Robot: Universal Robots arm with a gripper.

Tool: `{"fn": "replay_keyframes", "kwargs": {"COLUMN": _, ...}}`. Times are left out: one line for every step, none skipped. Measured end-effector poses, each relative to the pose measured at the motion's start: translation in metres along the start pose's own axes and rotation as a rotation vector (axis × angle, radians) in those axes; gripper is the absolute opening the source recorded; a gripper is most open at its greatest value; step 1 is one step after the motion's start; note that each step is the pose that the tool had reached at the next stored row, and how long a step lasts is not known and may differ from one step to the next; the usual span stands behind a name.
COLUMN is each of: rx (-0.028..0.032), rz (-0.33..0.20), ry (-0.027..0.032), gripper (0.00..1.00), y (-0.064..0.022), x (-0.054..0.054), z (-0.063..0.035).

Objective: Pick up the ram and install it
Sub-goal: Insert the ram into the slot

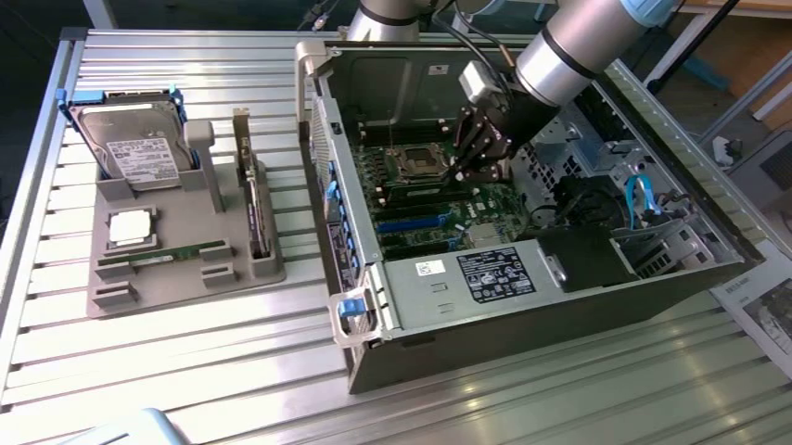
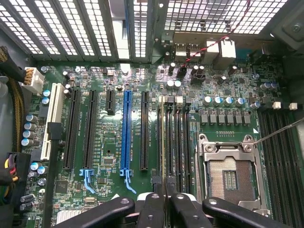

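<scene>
Slatted metal makes up the bench (image 1: 185, 371), and on it an open computer case (image 1: 495, 334) lies on its side next to a grey tray (image 1: 185, 287) of parts. The arm reaches into the case, with the gripper (image 2: 166, 197) low over the motherboard (image 2: 109, 156). Its jaws are pressed together on the ram (image 2: 165, 142), pinching the thin stick by its flat faces. From the wrist view the stick is seen edge-on, lined up with the memory slots (image 2: 179, 142) just beside the empty processor socket (image 2: 230, 178).

To my eye the stick is light, stiff and easily damaged. It is a bare board that would take a squeeze across its faces but not a twist or a sideways knock. Its smooth faces might slip if it is pushed off-square. The upper long edge, away from the contacts, looks like the right place to hold it, and that is about where the jaws sit.

I cannot tell whether its lower edge has met a slot, because the contact edge is hidden behind the stick itself. In the exterior view the gripper's dark body covers the slots beneath it. A second, matching stick (image 1: 161, 252) stands on its long edge in the tray.
</scene>
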State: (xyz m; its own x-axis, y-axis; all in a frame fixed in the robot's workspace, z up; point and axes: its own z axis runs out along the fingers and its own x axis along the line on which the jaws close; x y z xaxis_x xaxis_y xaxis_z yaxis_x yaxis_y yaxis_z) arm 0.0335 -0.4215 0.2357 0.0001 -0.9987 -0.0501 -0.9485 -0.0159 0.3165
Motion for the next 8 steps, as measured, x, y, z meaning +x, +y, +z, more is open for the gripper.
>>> {"fn": "replay_keyframes", "kwargs": {"rx": 0.0001, "rz": 0.0, "ry": -0.0001, "gripper": 0.12, "y": 0.0, "x": -0.0001, "z": 0.0001}}
{"fn": "replay_keyframes", "kwargs": {"rx": 0.0007, "rz": 0.0, "ry": 0.0001, "gripper": 0.12, "y": 0.0, "x": -0.0001, "z": 0.0}}
{"fn": "replay_keyframes", "kwargs": {"rx": 0.0027, "rz": 0.0, "ry": -0.0003, "gripper": 0.12, "y": 0.0, "x": -0.0002, "z": 0.0001}}
{"fn": "replay_keyframes", "kwargs": {"rx": 0.0046, "rz": 0.0, "ry": -0.0004, "gripper": 0.12, "y": 0.0, "x": -0.0004, "z": 0.0001}}
{"fn": "replay_keyframes", "kwargs": {"rx": 0.0057, "rz": 0.0, "ry": -0.0005, "gripper": 0.12, "y": 0.0, "x": -0.0004, "z": 0.0001}}
{"fn": "replay_keyframes", "kwargs": {"rx": 0.0065, "rz": -0.001, "ry": -0.0006, "gripper": 0.12, "y": 0.0, "x": -0.0005, "z": 0.0001}}
{"fn": "replay_keyframes", "kwargs": {"rx": 0.0067, "rz": -0.001, "ry": -0.0006, "gripper": 0.12, "y": 0.0, "x": -0.0005, "z": 0.0001}}
{"fn": "replay_keyframes", "kwargs": {"rx": 0.007, "rz": -0.001, "ry": -0.0006, "gripper": 0.12, "y": 0.0, "x": -0.0005, "z": 0.0001}}
